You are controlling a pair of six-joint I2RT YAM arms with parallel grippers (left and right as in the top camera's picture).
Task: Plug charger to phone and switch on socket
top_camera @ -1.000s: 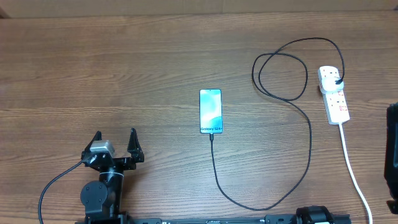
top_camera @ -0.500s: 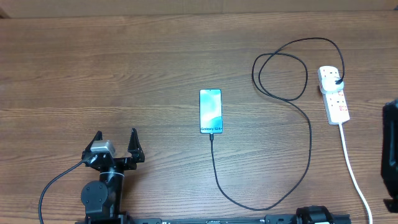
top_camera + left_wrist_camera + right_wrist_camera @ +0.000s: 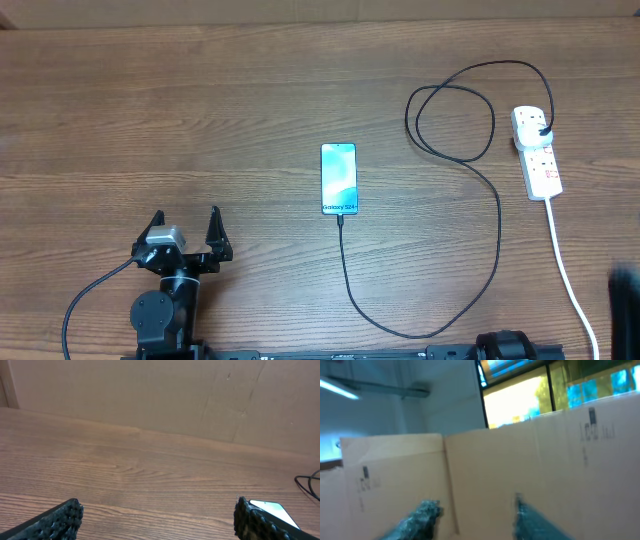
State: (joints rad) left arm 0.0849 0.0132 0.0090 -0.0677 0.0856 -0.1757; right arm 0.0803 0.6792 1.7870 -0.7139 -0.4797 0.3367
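Note:
The phone (image 3: pixel 339 179) lies flat mid-table, screen up, and its corner shows in the left wrist view (image 3: pixel 272 510). The charger (image 3: pixel 497 240) has its small connector at the phone's bottom edge (image 3: pixel 340 218). Its thin black cable loops right to a white plug (image 3: pixel 541 130) seated in the white socket (image 3: pixel 537 155). My left gripper (image 3: pixel 185 214) rests open at the front left, its fingers wide apart over bare wood (image 3: pixel 158 510). My right gripper (image 3: pixel 476 502) is open and empty, raised and facing cardboard. Its arm is a dark blur (image 3: pixel 625 300) at the right edge.
The socket's thick white cord (image 3: pixel 570 280) runs to the front right edge. A cardboard wall (image 3: pixel 150 395) stands along the back of the wooden table (image 3: pixel 150 110). The right wrist view shows cardboard panels (image 3: pixel 545 460) and windows above them.
The right arm's dark shape has slid down the right edge toward the table's front and has blurred. The left arm, phone, cable and socket have not moved.

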